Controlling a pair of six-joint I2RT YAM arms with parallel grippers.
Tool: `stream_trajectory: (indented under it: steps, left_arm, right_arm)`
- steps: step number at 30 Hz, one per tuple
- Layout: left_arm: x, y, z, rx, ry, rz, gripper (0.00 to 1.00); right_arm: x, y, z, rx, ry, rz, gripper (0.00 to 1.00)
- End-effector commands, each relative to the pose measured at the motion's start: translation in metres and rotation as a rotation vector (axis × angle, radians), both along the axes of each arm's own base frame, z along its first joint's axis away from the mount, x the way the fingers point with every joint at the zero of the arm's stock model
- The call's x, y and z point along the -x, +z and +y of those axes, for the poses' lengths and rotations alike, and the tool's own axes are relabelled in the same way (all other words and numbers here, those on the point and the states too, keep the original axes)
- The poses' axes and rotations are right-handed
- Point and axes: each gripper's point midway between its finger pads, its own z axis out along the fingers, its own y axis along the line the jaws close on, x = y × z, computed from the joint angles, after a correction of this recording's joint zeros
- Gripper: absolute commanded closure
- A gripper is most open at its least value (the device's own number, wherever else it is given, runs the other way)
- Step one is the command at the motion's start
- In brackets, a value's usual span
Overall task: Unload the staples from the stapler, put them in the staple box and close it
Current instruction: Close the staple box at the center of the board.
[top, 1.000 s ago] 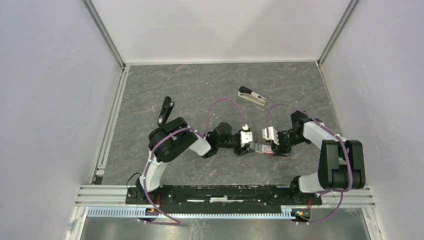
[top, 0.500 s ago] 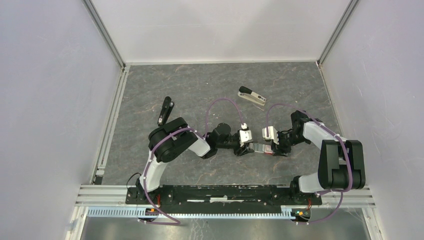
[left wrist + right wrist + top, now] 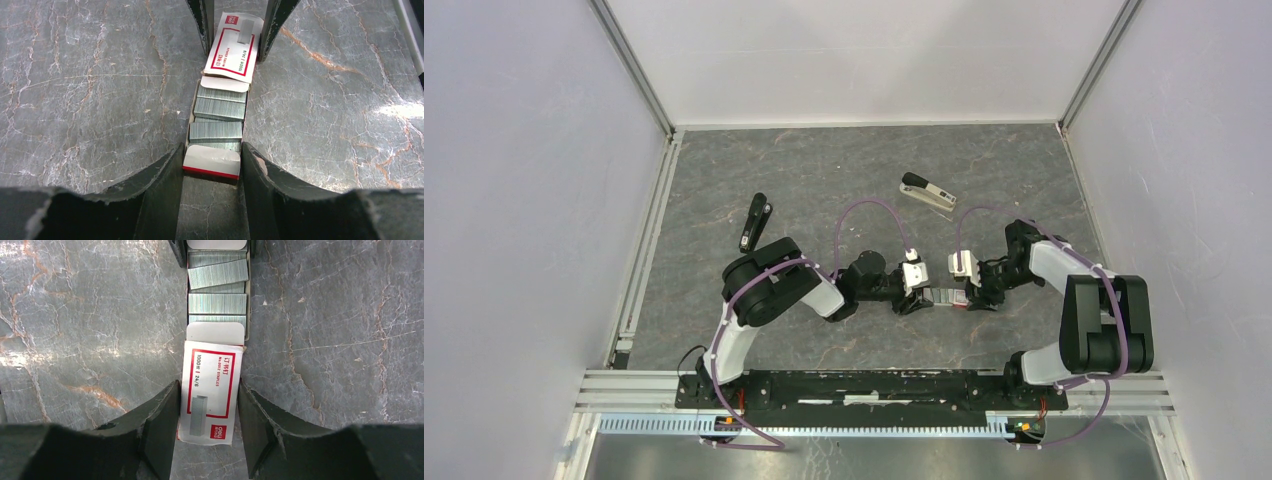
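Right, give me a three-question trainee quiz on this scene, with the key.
1. True or false: the stapler lies on the table, apart from both grippers.
2. What does the right gripper clamp? A) the printed sleeve B) the stapler C) nothing
3. Fill in: the tray clamped by the left gripper holds strips of ____.

Key: 1 true; 2 A; 3 staples.

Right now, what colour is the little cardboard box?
The box is white with a red frame, clearest in the right wrist view.
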Motion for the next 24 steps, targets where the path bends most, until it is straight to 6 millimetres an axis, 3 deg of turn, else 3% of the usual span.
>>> stream_trajectory:
  steps: [1,20,24]
  left_arm:
    - [0.008,-0.012,-0.001,-0.028,-0.003,0.057,0.48]
    - [0.008,-0.017,-0.006,-0.035,-0.037,0.039,0.48]
    - [0.006,-0.020,-0.003,-0.043,-0.014,0.049,0.49]
  right_arm:
    - [-0.005,-0.003,-0.001,0.008,0.021,-0.009,0.48]
    - [-0.008,-0.005,-0.002,0.018,0.088,-0.003,0.48]
    - [-0.017,0.005,-0.003,0.016,0.026,0.009,0.40]
